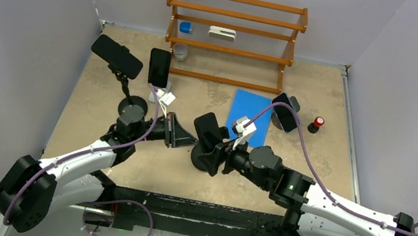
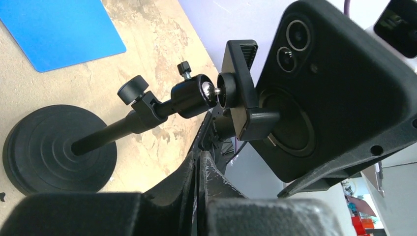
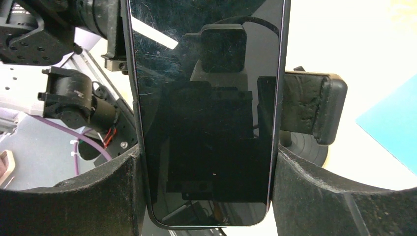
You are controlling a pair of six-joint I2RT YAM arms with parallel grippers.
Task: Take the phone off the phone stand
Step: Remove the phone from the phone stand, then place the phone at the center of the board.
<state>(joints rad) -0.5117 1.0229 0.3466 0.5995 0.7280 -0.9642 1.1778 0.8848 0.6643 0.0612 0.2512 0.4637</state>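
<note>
A black phone (image 1: 209, 130) is just out of the clamp of a black phone stand (image 1: 207, 160) at the table's middle. My right gripper (image 1: 221, 151) is shut on the phone. In the right wrist view my right gripper (image 3: 206, 167) has its fingers (image 3: 115, 196) pressed on both long edges of the dark screen (image 3: 206, 88), and a clamp arm (image 3: 314, 105) sticks out behind it, past the phone's right edge. My left gripper (image 1: 191, 141) is shut and empty just left of the stand. In the left wrist view my left gripper (image 2: 210, 160) lies under the phone's back (image 2: 344, 88), clamp (image 2: 243, 93) and round base (image 2: 59, 147).
Other phones on stands are at the back left (image 1: 116, 56), beside it (image 1: 159, 67), and at the right (image 1: 285, 112). A blue mat (image 1: 250, 117) lies behind the stand. A small red object (image 1: 318, 122) and a wooden rack (image 1: 233, 31) are at the back.
</note>
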